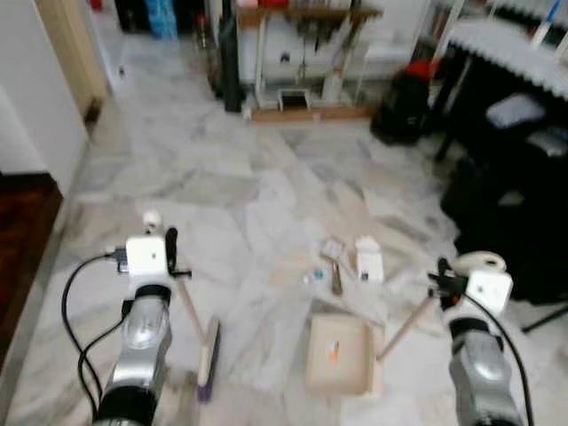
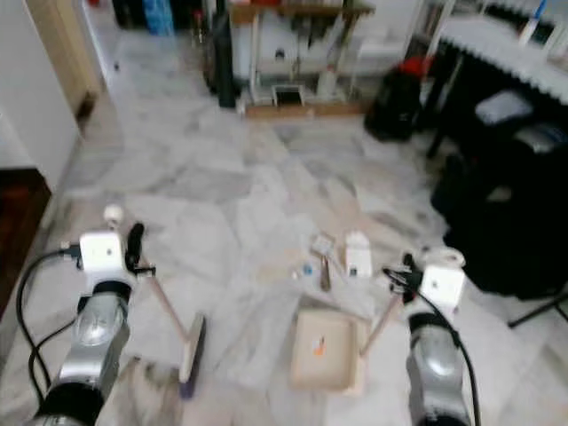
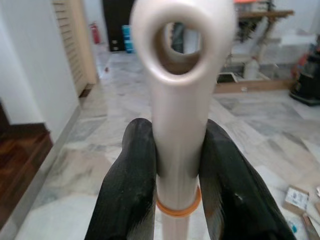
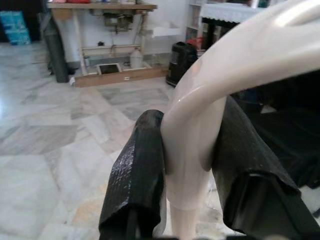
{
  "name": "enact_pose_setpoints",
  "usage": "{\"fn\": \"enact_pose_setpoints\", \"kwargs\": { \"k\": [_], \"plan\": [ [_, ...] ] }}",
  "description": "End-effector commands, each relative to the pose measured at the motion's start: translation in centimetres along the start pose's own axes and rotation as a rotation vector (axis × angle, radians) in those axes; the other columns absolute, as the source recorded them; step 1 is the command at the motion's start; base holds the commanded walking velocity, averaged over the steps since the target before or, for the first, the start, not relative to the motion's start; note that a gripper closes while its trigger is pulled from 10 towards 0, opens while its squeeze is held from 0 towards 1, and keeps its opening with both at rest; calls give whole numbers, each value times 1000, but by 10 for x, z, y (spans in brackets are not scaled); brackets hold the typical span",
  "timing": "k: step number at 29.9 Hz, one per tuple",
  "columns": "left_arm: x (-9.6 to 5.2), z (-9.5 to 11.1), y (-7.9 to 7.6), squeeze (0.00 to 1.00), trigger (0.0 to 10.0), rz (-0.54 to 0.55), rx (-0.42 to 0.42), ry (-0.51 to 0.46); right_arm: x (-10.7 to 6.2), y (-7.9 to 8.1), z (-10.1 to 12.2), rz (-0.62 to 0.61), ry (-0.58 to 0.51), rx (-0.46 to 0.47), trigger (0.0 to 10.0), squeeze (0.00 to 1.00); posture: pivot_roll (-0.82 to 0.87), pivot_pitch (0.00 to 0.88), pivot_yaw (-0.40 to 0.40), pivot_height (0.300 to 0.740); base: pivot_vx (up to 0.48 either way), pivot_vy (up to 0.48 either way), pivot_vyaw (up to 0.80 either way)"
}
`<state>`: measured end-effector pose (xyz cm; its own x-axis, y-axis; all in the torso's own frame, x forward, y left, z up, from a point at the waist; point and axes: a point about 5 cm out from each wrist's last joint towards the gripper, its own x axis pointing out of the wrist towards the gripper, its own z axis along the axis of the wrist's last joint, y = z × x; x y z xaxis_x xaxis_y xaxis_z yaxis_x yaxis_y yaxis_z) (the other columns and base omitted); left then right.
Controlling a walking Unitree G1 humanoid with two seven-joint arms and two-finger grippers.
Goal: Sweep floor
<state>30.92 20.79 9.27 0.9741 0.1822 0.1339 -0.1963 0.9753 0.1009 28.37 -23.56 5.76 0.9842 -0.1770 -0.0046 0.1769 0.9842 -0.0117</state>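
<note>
Presently, left end effector (image 3: 177, 175) is clamped on the broom (image 1: 208, 355), right end effector (image 4: 192, 170) on the dustpan (image 1: 341, 355). Litter (image 1: 346, 262) lies on the floor (image 1: 222, 177) just beyond the dustpan. Advise drawing the broom head across behind the scraps (pan mouth flat).

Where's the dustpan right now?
In the left eye view the dustpan sits flat on the marble floor toward the robot's right, just near of the scattered litter, its handle held by the right gripper; the broom head lies to its left.
</note>
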Motion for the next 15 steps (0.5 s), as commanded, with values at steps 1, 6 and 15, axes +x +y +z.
{"fn": "enact_pose_setpoints", "kwargs": {
  "k": [1, 6, 15],
  "plan": [
    [5, 10, -2, 0, 10000, -14, 6, -50, 2, -6, 6, -19, -28, 5, 10000, 0, -51, 0, -21, 740, 311, 0, 0],
    [14, 17, -2, 0, 10000, -6, 0, -72, 7, -3, 10, -4, -37, -7, 10000, 0, -44, 0, -24, 740, 311, 0, 0],
    [12, 13, -3, 0, 10000, -20, 5, -63, 8, -12, 13, -40, -58, -7, 10000, 0, -60, 0, -12, 740, 311, 0, 0]
  ]
}}
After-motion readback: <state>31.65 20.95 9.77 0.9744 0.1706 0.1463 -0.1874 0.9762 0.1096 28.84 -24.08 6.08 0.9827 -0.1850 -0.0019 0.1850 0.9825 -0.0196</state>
